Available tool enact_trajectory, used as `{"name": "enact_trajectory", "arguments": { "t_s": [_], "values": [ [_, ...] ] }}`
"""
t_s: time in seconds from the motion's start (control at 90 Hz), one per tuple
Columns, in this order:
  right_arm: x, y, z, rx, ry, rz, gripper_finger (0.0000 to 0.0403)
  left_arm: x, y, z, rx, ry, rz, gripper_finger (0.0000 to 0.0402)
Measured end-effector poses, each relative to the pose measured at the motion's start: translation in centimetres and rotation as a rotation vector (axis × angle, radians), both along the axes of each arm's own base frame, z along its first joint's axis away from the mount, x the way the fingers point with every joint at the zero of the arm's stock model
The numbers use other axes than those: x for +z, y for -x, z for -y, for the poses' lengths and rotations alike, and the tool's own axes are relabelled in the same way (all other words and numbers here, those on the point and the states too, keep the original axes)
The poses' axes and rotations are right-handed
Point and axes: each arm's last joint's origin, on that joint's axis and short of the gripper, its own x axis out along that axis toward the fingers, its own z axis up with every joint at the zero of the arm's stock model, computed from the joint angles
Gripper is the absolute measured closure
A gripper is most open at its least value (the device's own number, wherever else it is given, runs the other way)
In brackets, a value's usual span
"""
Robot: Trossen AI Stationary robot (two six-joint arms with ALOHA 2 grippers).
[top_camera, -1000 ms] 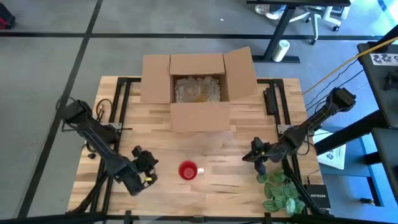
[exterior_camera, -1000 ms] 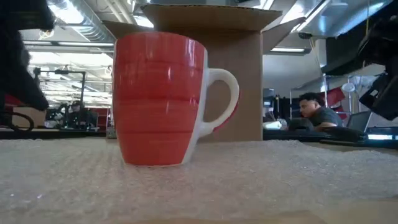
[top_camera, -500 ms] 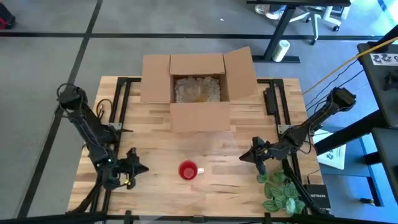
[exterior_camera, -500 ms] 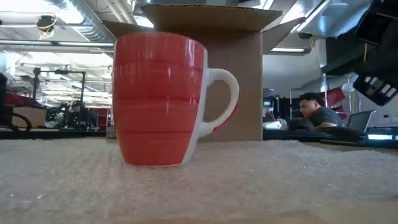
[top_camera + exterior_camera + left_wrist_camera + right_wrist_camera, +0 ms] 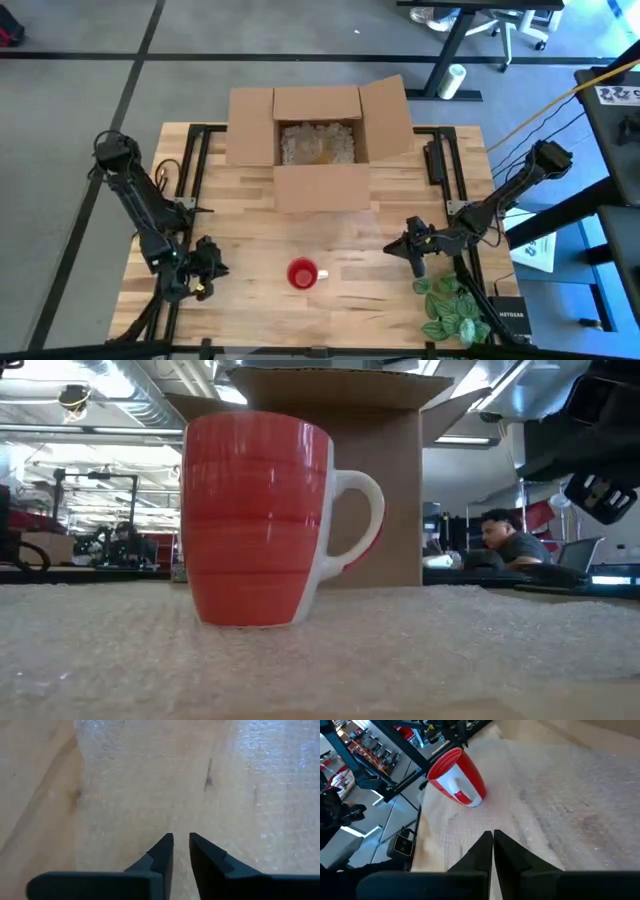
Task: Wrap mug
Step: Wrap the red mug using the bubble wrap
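A: Where's the mug (image 5: pixel 303 274)?

B: Upright on the bubble wrap (image 5: pixel 345 255), near the front of the table (image 5: pixel 250 210), handle toward the right arm. The box (image 5: pixel 318 140) sits open well behind it.

A: And the end effectors?

B: The left end effector (image 5: pixel 210 262) is low over the sheet's left edge, well apart from the mug. Its wrist view shows the fingers (image 5: pixel 162 851) narrow, a thin slit between them, nothing held. The right end effector (image 5: pixel 408 247) hangs by the sheet's right edge, fingers (image 5: pixel 482 851) pressed together, also empty.

A: So no wrapping done yet?

B: None that I can see; the sheet lies flat under the mug.

A: What could go wrong?

B: My guess: both need to open before they can pinch an edge. The wrap is thin and flat on the wood, so fingers may slide over it and catch nothing. If one side is lifted fast, the sheet could drag under the mug and tip it, or roll it off toward the table front
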Motion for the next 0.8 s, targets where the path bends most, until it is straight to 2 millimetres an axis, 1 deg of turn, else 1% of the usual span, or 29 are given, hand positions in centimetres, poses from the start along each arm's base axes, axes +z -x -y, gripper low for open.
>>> {"name": "enact_trajectory", "arguments": {
  "t_s": [0.144,0.278,0.6,0.744,0.8],
  "values": [
    [0.0,0.0,0.0,0.0,0.0,0.0,0.0403,0.0,-0.3,-0.2,-0.011,-0.033,-0.002,0.031],
    [0.0,0.0,0.0,-0.001,0.0,0.0,0.0403,-0.1,-0.4,-0.5,-0.051,-0.083,-0.033,0.0294],
    [0.0,0.0,0.0,-0.003,0.002,0.0,0.0403,-0.6,-0.4,-1.4,-0.082,-0.093,-0.216,0.0292],
    [0.0,0.0,0.0,-0.004,0.003,0.0,0.0403,-1.2,-0.6,-1.4,-0.055,-0.06,-0.202,0.0293],
    [0.0,0.0,0.0,-0.004,0.003,0.0,0.0403,-1.6,-1.0,-1.3,-0.048,-0.022,-0.171,0.0301]
  ]
}}
